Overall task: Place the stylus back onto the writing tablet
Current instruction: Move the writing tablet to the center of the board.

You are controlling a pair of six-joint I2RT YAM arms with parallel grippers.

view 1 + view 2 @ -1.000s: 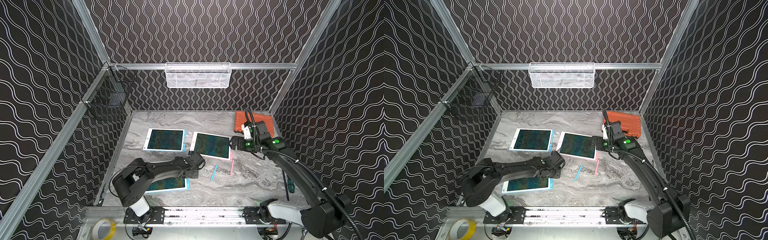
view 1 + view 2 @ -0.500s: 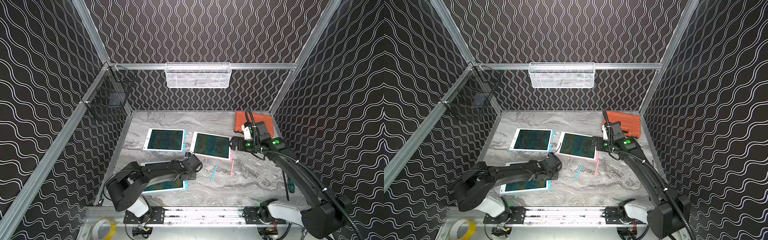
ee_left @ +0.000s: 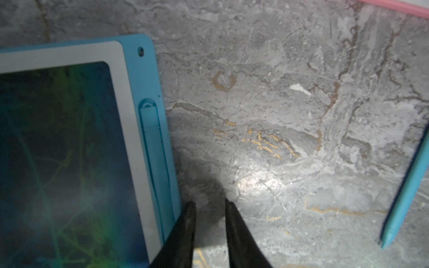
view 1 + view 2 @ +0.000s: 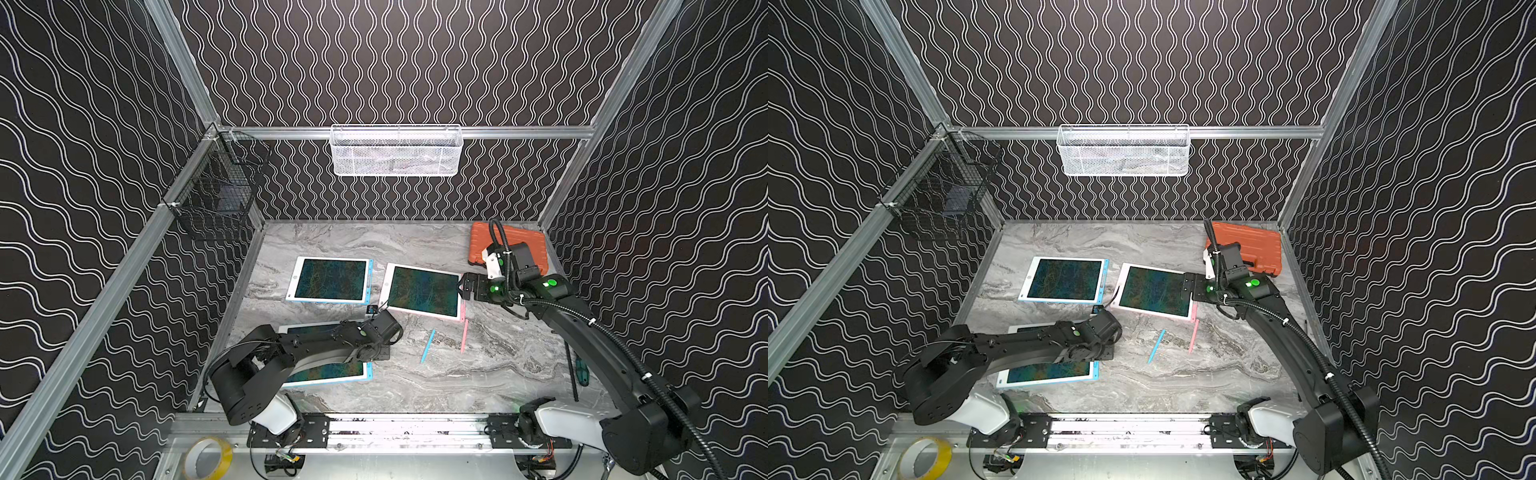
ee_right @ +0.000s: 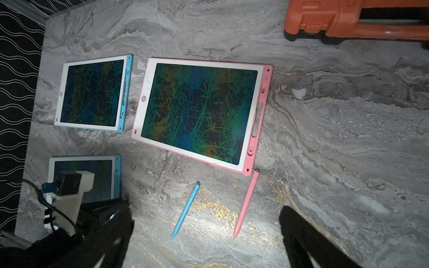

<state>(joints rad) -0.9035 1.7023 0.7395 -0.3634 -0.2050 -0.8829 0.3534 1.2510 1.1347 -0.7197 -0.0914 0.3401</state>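
Note:
Two loose styluses lie on the marble: a blue stylus (image 4: 428, 345) (image 5: 185, 210) and a pink stylus (image 4: 464, 336) (image 5: 246, 204). The pink writing tablet (image 4: 424, 291) (image 5: 199, 111) lies just behind them, its side slot bare. A blue tablet (image 4: 330, 279) lies to its left. The near blue tablet (image 4: 328, 370) (image 3: 130, 97), partly under my left arm, has a stylus (image 3: 153, 139) in its slot. My left gripper (image 3: 210, 204) (image 4: 380, 353) stands beside that tablet's edge, narrowly open and holding nothing. Wide open, my right gripper (image 5: 204, 215) (image 4: 465, 286) hangs above the pink tablet's right edge.
An orange case (image 4: 507, 245) lies at the back right. A white mesh basket (image 4: 395, 151) hangs on the back wall and a black wire basket (image 4: 216, 199) on the left rail. A green-handled screwdriver (image 4: 582, 370) lies near the right wall.
My left arm has sunk and its elbow has swung toward the front left, uncovering more of the near blue tablet. The right arm has not moved.

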